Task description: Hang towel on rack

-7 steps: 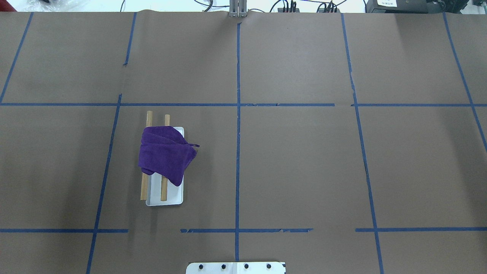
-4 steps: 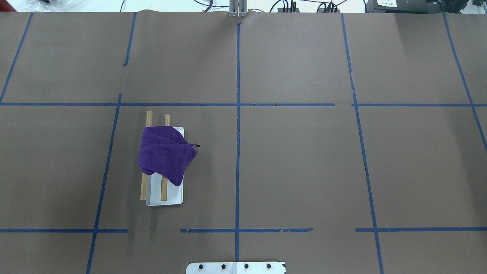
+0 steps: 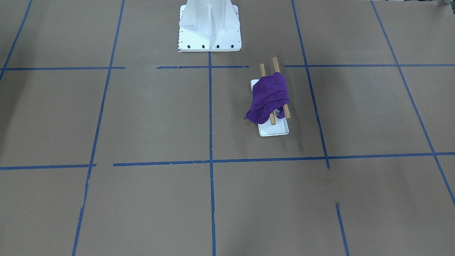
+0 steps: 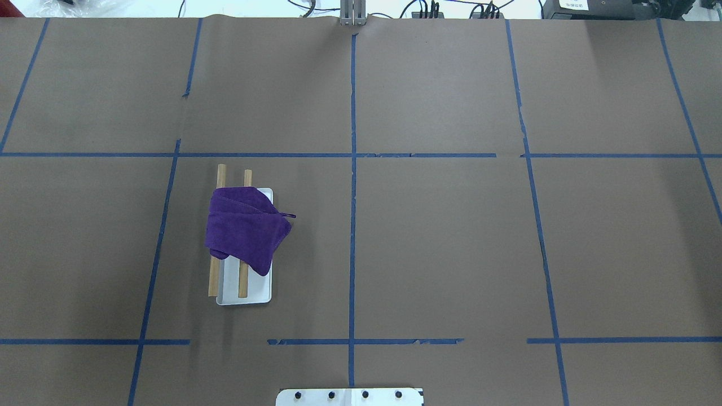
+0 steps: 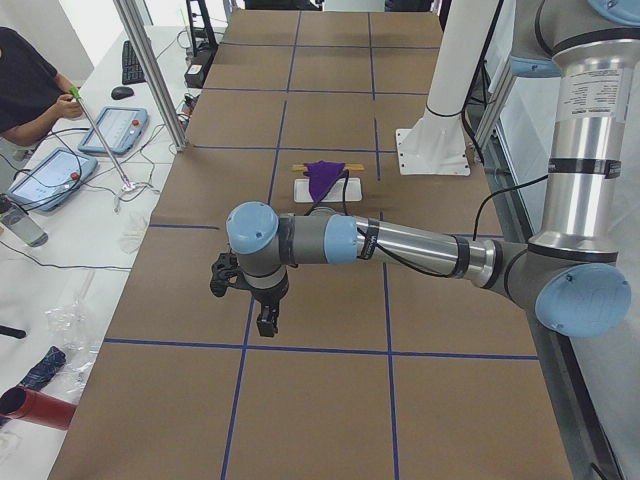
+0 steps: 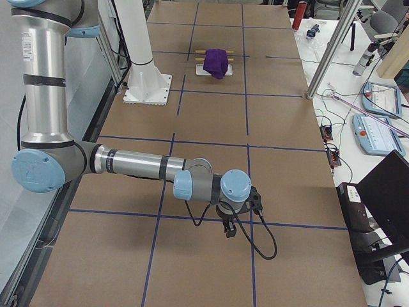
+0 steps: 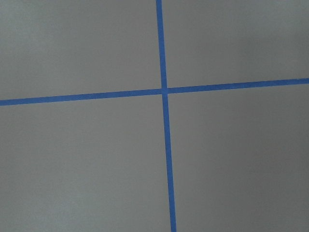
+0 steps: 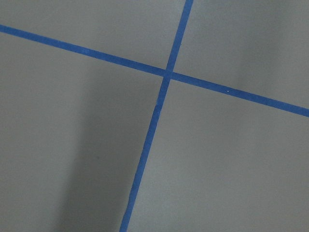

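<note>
The towel (image 4: 245, 228) is dark purple and soft. It hangs over both wooden rods (image 4: 212, 279) of the rack (image 4: 243, 282). It is folded and bunched up, not flat. It covers the middle of the rods, and their ends stick out on both sides. One corner droops down over the flat white base (image 4: 258, 293). A tiny loop (image 4: 289, 215) pokes out from one edge. The rack stands on the brown table (image 4: 451, 254), on the robot's left half.

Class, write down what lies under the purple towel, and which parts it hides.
The towel drapes over two wooden rods, above a white base. The rod ends stick out; their middles and whatever holds them up are covered.
</note>
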You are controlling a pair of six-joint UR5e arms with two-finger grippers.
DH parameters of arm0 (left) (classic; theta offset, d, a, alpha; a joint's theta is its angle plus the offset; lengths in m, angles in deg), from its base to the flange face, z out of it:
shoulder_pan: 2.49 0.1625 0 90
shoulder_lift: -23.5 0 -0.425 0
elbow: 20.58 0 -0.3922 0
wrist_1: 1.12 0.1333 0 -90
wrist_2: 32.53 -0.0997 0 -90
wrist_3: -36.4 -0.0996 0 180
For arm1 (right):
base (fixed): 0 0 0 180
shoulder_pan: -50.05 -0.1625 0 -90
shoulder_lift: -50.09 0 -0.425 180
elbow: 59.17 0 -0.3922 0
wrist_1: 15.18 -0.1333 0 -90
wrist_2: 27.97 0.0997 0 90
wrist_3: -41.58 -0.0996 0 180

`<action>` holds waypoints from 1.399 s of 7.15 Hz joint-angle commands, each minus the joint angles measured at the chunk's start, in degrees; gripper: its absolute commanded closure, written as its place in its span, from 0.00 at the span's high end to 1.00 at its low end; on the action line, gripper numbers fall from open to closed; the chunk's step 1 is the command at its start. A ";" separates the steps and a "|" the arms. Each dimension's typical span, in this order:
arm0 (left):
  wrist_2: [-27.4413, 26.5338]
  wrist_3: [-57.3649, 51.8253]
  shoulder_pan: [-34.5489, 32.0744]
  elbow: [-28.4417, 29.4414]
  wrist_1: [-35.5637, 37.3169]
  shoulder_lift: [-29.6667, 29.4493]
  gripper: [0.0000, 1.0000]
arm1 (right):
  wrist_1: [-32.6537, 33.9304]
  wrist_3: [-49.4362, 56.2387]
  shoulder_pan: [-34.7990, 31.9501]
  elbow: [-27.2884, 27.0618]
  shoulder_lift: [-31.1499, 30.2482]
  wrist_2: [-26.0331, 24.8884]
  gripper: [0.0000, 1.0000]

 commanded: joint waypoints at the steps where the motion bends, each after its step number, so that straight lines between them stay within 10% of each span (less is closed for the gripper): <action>1: 0.65 -0.01 0.09 -0.18 -0.08 -0.03 1.00 | 0.46 -0.21 -0.03 -0.54 0.26 0.81 1.00; 10: 2.76 0.08 0.35 0.17 -0.26 -0.20 1.00 | 8.72 -0.12 0.93 -5.28 1.66 -0.58 1.00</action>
